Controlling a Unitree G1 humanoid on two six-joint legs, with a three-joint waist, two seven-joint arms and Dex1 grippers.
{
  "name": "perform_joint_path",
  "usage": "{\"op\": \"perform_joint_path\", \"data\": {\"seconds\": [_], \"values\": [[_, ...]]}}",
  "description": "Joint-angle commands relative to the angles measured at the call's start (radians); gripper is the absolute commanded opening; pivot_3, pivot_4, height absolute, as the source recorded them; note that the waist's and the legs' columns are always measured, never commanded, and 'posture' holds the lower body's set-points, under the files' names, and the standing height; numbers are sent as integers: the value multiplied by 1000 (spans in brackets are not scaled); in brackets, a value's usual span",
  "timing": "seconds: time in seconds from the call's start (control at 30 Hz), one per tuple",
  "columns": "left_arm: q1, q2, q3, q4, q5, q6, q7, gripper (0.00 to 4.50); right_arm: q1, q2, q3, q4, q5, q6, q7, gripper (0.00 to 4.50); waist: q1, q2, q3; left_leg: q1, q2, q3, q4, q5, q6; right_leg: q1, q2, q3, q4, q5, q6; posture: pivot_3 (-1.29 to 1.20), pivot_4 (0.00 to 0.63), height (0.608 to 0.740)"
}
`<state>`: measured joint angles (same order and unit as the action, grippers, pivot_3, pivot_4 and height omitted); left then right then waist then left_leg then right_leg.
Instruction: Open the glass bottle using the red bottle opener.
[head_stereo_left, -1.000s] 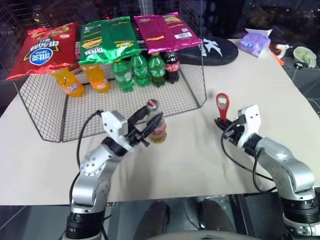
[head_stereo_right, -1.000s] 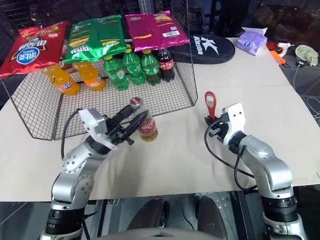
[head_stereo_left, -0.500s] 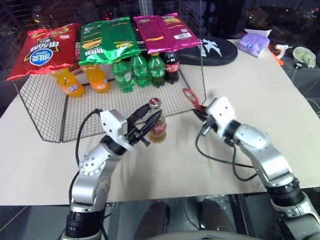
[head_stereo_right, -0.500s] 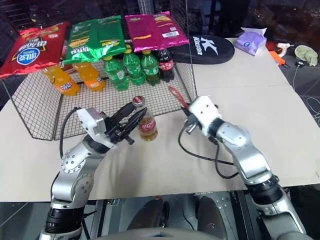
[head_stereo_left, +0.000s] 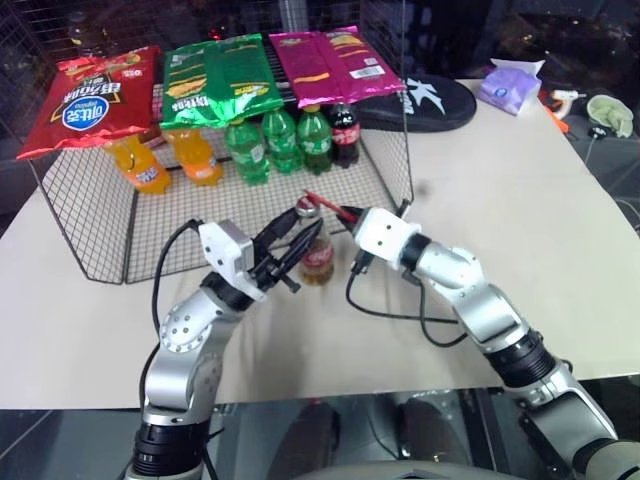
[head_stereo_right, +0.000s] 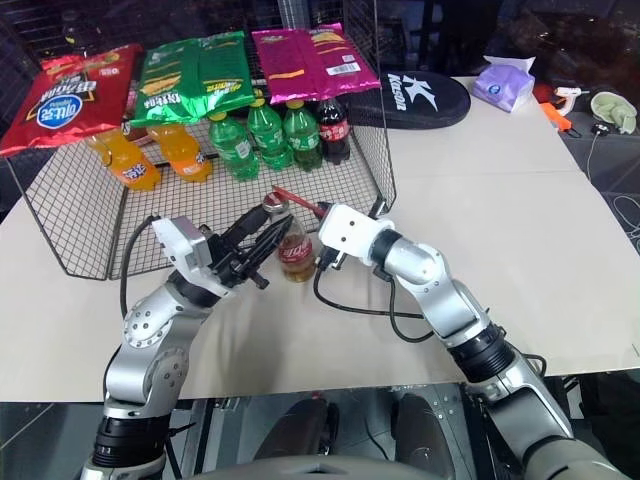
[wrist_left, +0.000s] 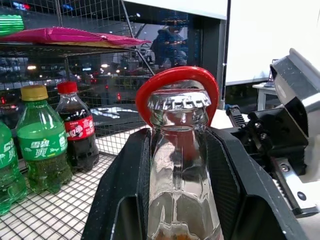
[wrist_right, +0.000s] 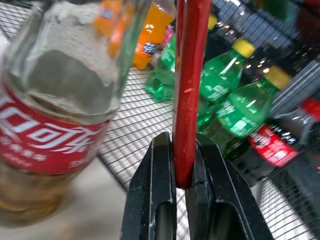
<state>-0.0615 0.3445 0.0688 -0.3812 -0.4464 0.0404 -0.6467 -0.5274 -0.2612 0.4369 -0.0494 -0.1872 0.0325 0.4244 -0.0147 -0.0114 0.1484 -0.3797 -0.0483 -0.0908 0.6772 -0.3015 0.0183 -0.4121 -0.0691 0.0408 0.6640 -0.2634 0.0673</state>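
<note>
A pale sheet covers the desk (head_stereo_left: 520, 180) in front of me, with a dark room behind it. At the back left stands a wire basket (head_stereo_left: 90, 240) with snack bags (head_stereo_left: 215, 75) across its top and orange soda bottles (head_stereo_left: 165, 160), green plastic bottles (head_stereo_left: 270, 140) and a dark cola bottle (head_stereo_left: 343, 130) lined up inside. None of those are mine to open.

My left fingers (head_stereo_left: 290, 248) are part-spread around the glass bottle (head_stereo_left: 316, 252), one black pad on each side of its neck and shoulder, as the left wrist view shows. The bottle stands upright on the desk just outside the basket's front edge. I take this hold as a brace, so the bottle cannot tip or slide when the cap is levered.

Right of the bottle, my right fingers (head_stereo_right: 322, 214) are pressed together on the handle of the red bottle opener (head_stereo_left: 322, 201), pinching its flat faces so it cannot twist. The opener reaches from those fingers toward the cap (wrist_left: 179, 100). From the left wrist, its red ring arches around and behind the crimped cap, though I cannot tell whether the metal lip is hooked under the edge yet.

I judge the step in hand to be seating the ring on the cap, with prying upward to follow.

Beyond my right arm, far across the desk, lie a black case (head_stereo_left: 430, 100) and a tissue pack (head_stereo_left: 510, 85).
</note>
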Motion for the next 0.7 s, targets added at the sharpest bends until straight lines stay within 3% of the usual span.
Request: {"op": "perform_joint_path", "data": {"seconds": [0.03, 0.53, 0.7], "values": [[2, 5, -15, 17, 7, 15, -1, 1175, -25, 23, 14, 27, -57, -121, -38, 0, 0, 0, 0, 0, 0, 0, 0, 0, 0, 0, 0, 0, 0, 0, 0, 0, 150, 740], [-10, 1, -17, 34, 0, 10, -5, 1175, 5, 22, 50, 208, -182, -425, -86, 0, -1, 1, -1, 1, 0, 0, 0, 0, 0, 0, 0, 0, 0, 0, 0, 0, 150, 740], [-13, 0, -22, 34, 2, 12, -6, 1175, -38, 20, 67, 302, -306, -511, -176, 0, -1, 3, -3, 2, 0, 1, 0, 0, 0, 1, 0, 0, 0, 0, 0, 0, 150, 740]]}}
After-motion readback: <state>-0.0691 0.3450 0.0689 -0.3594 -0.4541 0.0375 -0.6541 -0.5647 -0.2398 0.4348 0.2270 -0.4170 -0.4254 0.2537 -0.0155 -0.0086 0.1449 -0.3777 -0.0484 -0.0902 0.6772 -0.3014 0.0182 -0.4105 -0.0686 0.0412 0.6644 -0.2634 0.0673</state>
